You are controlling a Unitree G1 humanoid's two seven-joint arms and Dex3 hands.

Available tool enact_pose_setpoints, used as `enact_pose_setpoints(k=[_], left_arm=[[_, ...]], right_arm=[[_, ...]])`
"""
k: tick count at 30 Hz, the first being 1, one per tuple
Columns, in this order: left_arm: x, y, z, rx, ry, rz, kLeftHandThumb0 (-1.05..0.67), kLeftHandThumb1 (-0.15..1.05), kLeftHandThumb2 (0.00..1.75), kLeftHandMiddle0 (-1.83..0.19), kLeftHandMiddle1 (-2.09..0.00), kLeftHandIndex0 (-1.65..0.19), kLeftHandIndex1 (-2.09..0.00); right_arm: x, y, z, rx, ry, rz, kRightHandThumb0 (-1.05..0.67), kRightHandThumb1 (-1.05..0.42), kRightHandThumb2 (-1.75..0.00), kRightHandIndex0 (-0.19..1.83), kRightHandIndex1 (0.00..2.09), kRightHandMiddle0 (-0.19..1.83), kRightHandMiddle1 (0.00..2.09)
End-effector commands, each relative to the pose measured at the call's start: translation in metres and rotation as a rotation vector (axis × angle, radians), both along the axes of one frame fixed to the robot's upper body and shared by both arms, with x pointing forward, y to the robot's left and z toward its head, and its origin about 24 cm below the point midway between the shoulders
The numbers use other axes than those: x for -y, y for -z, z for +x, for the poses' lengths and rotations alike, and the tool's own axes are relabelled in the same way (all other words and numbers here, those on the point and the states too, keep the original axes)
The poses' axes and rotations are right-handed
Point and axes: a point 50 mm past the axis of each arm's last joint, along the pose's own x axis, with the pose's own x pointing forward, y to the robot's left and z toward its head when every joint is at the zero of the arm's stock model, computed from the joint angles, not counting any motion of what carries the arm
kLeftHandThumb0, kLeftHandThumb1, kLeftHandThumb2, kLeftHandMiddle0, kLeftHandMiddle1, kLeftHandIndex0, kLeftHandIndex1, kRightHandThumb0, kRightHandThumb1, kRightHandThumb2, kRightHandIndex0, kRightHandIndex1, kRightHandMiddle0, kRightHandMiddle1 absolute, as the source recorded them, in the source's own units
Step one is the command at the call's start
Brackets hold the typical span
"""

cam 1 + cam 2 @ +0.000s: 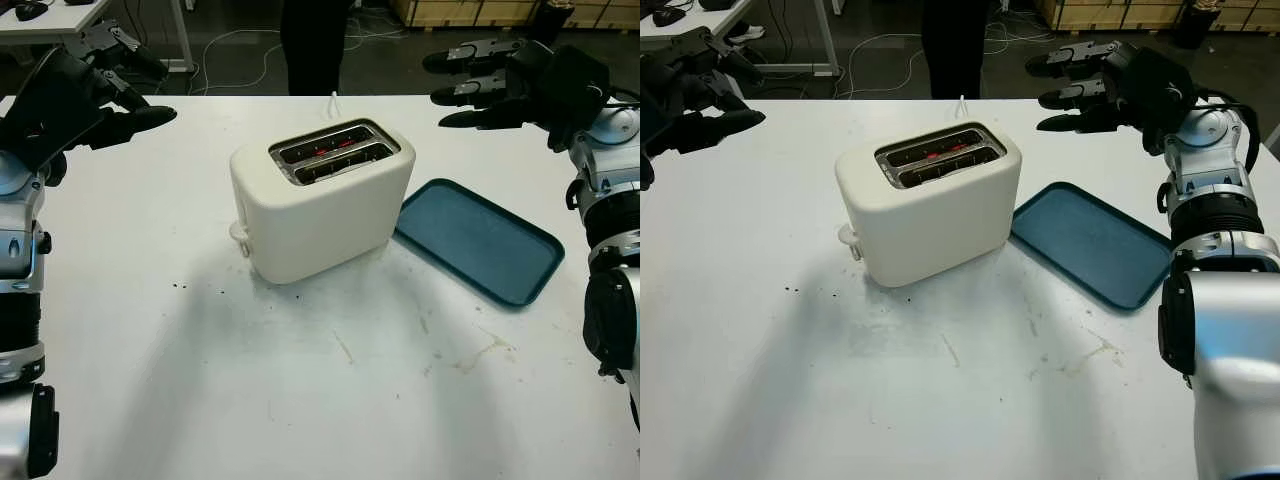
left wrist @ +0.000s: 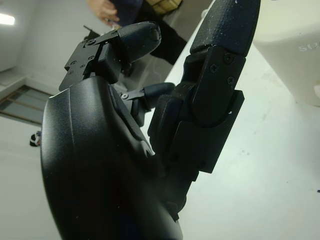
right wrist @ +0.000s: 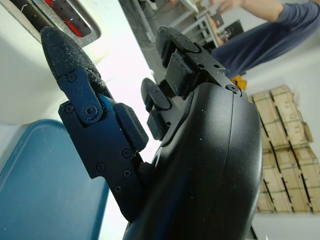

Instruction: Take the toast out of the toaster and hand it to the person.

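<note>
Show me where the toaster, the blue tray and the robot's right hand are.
toaster [image 1: 330, 215]: left eye view, on its cream front side wall.
blue tray [image 1: 480, 240]: left eye view, on the bare floor of the tray.
right hand [image 1: 1110, 85]: right eye view, on the middle of the black hand, open above the table.

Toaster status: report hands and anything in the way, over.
Left hand and right hand open, raised either side. White two-slot toaster mid-table, slots glowing red, no toast showing above them. Blue rectangular tray beside it, not obstructing.
</note>
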Motion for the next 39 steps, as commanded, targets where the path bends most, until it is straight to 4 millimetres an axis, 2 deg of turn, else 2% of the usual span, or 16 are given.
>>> enact_pose_setpoints(k=[1, 30, 33, 39], left_arm=[[0.002, 0.003, -0.001, -0.011, 0.009, -0.011, -1.05, 0.86, 0.00, -0.22, -1.58, -0.15, -1.43], [0.012, -0.007, -0.012, -0.017, 0.000, -0.008, -1.05, 0.84, 0.00, -0.10, -1.57, -0.06, -1.38], [0.014, -0.008, -0.013, -0.014, -0.005, -0.006, -1.04, 0.84, 0.00, -0.11, -1.57, -0.06, -1.37], [0.015, -0.008, -0.013, -0.014, 0.001, -0.013, -1.00, 0.82, 0.00, -0.09, -1.57, -0.05, -1.36]], right_arm=[[0.002, 0.001, -0.001, -0.001, 0.012, 0.004, -0.70, -0.68, 0.00, 0.63, 0.11, 0.63, 0.01], [0.004, -0.003, -0.003, 0.018, -0.009, -0.019, -0.70, -0.70, -0.01, 0.52, 0.28, 0.60, 0.01], [0.005, -0.002, -0.003, 0.017, -0.009, -0.028, -0.72, -0.72, 0.00, 0.40, 0.52, 0.62, 0.01], [0.004, -0.001, -0.001, -0.002, 0.002, -0.012, -0.73, -0.69, 0.00, 0.35, 0.63, 0.62, 0.01]])
